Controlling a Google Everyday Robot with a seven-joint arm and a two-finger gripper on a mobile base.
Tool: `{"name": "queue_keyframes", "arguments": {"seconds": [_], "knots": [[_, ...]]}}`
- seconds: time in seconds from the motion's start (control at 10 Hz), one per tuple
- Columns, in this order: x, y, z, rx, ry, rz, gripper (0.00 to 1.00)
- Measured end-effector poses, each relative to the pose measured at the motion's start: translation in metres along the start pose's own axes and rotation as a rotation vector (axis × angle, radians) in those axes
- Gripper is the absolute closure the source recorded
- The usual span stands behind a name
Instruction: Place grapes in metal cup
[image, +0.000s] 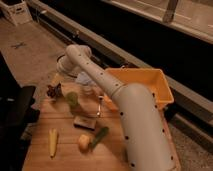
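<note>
At far-left edge of the surface (60, 160) the grapes (54, 91) hang from the gripper, apparently clamped on them, while the arm (100, 82) folds back over the green cup (73, 99), probably carrying toward a metal cup I can't pick out.

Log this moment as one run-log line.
gripper: far-left end of wooden table, at grapes | green cup: beside grapes | metal cup: not discernible | placement: not done
</note>
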Motion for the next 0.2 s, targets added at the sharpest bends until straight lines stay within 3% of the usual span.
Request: {"name": "queue_keyframes", "arguments": {"seconds": [0.1,0.2], "knots": [[-0.0015,-0.005,-0.0114,0.021,0.007,-0.004,0.2],[0.0002,-0.0044,-0.0101,0.02,0.009,-0.003,0.2]]}}
